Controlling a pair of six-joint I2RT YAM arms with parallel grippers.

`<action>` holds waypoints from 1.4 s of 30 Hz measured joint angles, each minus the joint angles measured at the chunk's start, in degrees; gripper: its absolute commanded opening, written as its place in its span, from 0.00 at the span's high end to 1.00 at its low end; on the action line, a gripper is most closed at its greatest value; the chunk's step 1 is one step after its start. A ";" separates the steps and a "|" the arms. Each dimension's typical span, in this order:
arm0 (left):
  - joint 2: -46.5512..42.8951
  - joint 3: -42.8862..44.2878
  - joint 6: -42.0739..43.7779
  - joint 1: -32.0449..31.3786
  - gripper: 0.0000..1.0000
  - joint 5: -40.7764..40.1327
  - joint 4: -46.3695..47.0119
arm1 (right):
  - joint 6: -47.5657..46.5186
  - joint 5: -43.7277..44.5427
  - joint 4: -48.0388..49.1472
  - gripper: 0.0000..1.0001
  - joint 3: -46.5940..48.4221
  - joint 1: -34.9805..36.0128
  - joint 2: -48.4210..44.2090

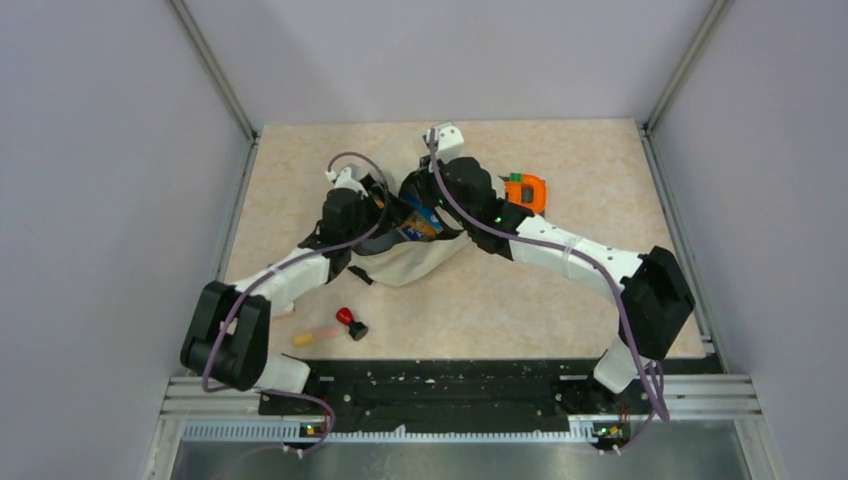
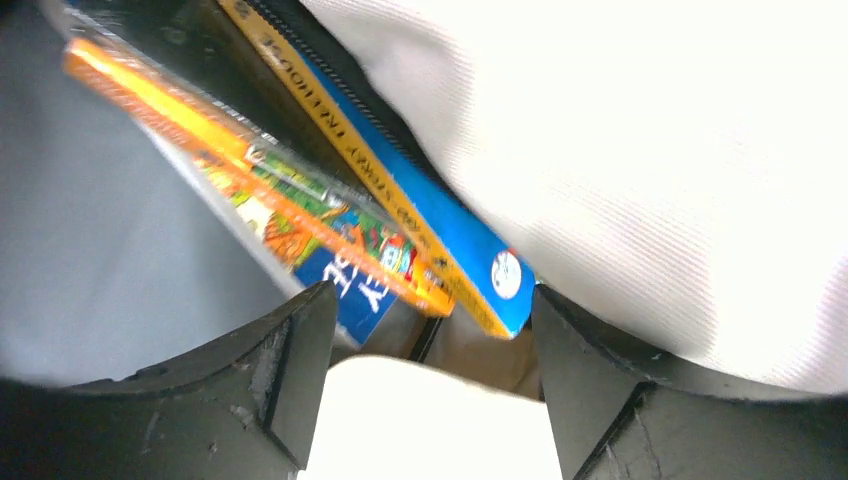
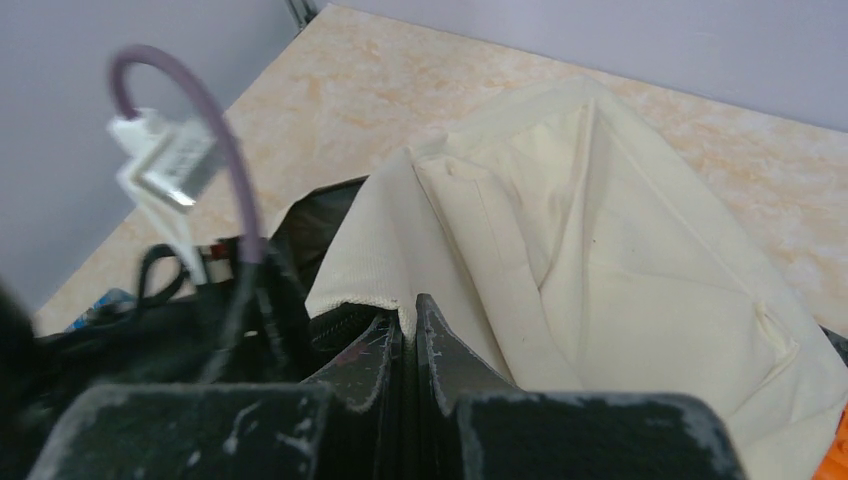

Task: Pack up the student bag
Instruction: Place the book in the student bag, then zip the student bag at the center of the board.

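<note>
Cream student bag (image 1: 410, 262): both arms bent inward over its mouth. Right gripper (image 3: 412, 305) pinched closed on fabric rim; left gripper (image 2: 432, 295) spread, empty, facing books (image 2: 440, 220), spine lettering readable.

The left arm (image 1: 290, 272) and right arm (image 1: 575, 255) share one build — white link shells joined by bulky black joint housings. A mauve cable (image 1: 612, 290) runs along each, looping free at the wrist, where a white connector block (image 3: 165, 165) sits. Small green lights (image 1: 497, 218) glow on the right arm's dark wrist section. The fingers (image 2: 290, 375) are matte black wedges — scuffed with pale scratches along their edges.
</note>
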 measured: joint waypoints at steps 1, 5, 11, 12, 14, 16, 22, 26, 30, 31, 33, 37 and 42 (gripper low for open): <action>-2.91 -1.18 1.22 0.00 0.22 -0.68 -1.70 | -0.20 0.17 -0.09 1.00 -0.33 0.00 -0.22; -14.95 -5.11 5.11 0.07 0.19 -4.42 -9.64 | -0.92 0.59 -0.13 0.96 -1.60 0.00 -0.76; -26.60 -8.39 8.00 3.19 0.12 -6.40 -24.52 | -2.08 0.68 -0.39 0.92 -2.38 1.38 -0.68; -28.50 -8.83 8.37 5.01 0.12 -5.88 -27.50 | -2.36 0.70 -0.44 0.92 -2.36 2.10 -0.52; -31.74 -9.27 9.03 10.03 0.12 -4.17 -31.95 | -2.47 0.55 -0.70 0.89 -2.32 3.82 0.11; -35.15 -9.75 9.44 16.26 0.11 -1.97 -35.45 | -2.43 -0.72 -1.16 0.81 -2.29 5.46 1.38; -39.23 -9.86 11.45 20.46 0.11 3.87 -40.72 | -2.75 -6.19 -5.35 0.34 -1.73 8.81 4.42; -39.08 -9.62 12.83 21.40 0.12 4.90 -43.01 | -3.50 -9.84 -10.14 0.16 0.39 9.77 4.52; -39.69 -7.82 15.82 21.46 0.14 4.90 -44.44 | -5.01 -9.64 -14.12 0.09 0.79 9.79 1.51; -40.22 -7.39 16.76 21.46 0.14 4.90 -44.50 | -5.51 -9.14 -15.30 0.09 0.79 9.60 0.00; -42.29 -6.23 19.37 21.46 0.15 4.92 -44.57 | -5.99 -8.55 -16.81 0.09 0.74 8.94 -3.02; -46.40 -5.11 22.99 21.46 0.16 5.51 -43.85 | -4.57 -10.10 -17.22 0.10 -0.26 2.25 -8.79; -45.90 -3.82 26.05 21.35 0.18 9.35 -43.58 | 0.22 -13.03 -16.46 0.18 -5.14 -13.22 -9.81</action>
